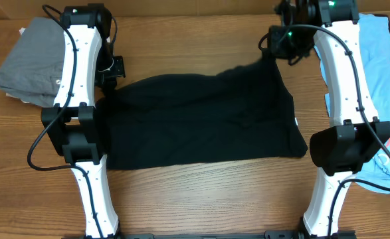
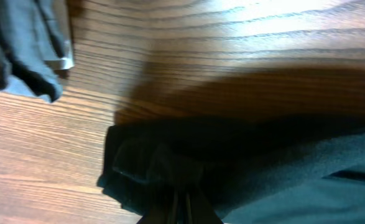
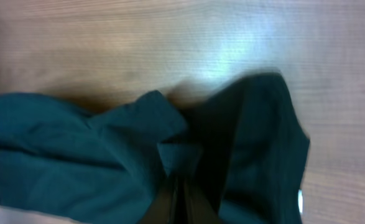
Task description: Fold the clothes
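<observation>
- Two claws, both pinched tight. My left claw (image 2: 181, 202) holds the far left corner of the black T-shirt (image 1: 201, 119) and my right claw (image 3: 181, 194) holds its far right corner. Each wrist view shows fabric bunched between the fingers.
- The black T-shirt lies spread across the middle of the tabletop (image 1: 201, 199), between my two arms and mostly flat. Its far edge lifts and wrinkles toward my right claw, and a small white label (image 1: 295, 121) shows at its right edge.
- A grey garment (image 1: 28, 63) sits at the far left, partly under my left arm as seen from overhead. The light blue T-shirt (image 1: 384, 73) lies at the right, partly under my right arm. Neither is in the way, so I judge they can wait.
- As I read it, the step in hand is laying the lifted far edge back down, spread out on the far side.
- I should lower both corners together and to the same height, so the edge between them is lightly taut and doesn't sag.
- Both claws should come down at one pace, because if one leads the edge will skew.
- I'd set both corners down at the far side before letting go, and watch that the right sleeve doesn't tuck under.
</observation>
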Action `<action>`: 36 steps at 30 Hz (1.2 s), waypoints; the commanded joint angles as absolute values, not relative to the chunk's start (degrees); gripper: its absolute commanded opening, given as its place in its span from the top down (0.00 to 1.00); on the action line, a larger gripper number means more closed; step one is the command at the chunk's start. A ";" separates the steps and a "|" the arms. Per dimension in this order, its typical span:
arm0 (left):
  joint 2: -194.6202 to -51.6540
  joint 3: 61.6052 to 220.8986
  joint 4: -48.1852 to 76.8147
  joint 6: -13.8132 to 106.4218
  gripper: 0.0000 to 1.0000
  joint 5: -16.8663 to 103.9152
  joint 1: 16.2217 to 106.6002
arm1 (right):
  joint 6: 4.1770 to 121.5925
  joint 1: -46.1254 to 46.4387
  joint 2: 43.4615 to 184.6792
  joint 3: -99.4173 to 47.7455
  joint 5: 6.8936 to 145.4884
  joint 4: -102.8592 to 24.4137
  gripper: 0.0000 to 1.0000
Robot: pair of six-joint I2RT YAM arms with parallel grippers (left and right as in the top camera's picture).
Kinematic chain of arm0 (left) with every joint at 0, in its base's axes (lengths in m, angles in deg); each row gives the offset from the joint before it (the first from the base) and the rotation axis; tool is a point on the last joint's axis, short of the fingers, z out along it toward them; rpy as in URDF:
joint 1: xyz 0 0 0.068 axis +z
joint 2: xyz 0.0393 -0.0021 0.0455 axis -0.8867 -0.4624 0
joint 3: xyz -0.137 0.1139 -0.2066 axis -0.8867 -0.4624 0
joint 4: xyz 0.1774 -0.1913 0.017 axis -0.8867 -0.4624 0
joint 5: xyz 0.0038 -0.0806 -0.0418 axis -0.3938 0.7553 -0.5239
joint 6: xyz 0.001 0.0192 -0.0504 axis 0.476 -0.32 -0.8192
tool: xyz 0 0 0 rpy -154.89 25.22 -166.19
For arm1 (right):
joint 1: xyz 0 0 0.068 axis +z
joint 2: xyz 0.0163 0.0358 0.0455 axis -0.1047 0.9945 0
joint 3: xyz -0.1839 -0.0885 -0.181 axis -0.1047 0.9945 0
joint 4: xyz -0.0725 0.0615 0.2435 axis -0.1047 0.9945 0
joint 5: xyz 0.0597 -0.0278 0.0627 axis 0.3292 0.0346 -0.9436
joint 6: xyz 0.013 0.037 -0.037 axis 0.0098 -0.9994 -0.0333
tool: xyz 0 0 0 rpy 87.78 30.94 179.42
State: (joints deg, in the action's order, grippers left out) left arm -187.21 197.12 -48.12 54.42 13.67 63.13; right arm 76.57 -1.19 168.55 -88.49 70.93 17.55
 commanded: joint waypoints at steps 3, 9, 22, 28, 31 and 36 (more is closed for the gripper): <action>-187.43 195.19 -48.34 57.03 0.96 15.98 61.51 | 76.59 -2.74 166.87 -88.36 70.89 21.57 0.96; -184.65 188.90 -48.34 57.24 0.96 13.30 61.20 | 76.55 -2.72 166.38 -87.46 72.14 25.05 0.96; -173.73 175.72 -48.32 56.33 0.96 8.31 61.42 | 74.53 -2.91 156.33 -66.89 74.52 19.87 0.96; -173.70 169.64 -48.08 55.12 0.96 6.54 61.40 | 73.75 -2.94 151.00 -50.92 74.54 12.50 0.96; -173.70 166.32 -46.46 53.75 0.96 4.86 61.40 | 73.75 -2.98 150.98 -45.54 74.56 9.64 0.96; -173.70 160.40 -43.18 53.79 0.96 4.75 61.31 | 73.64 -4.53 150.98 -40.12 74.78 6.34 0.96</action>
State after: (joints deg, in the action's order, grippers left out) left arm -174.16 163.37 -44.12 55.04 6.65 61.31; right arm 73.99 -2.94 151.63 -41.76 74.17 7.30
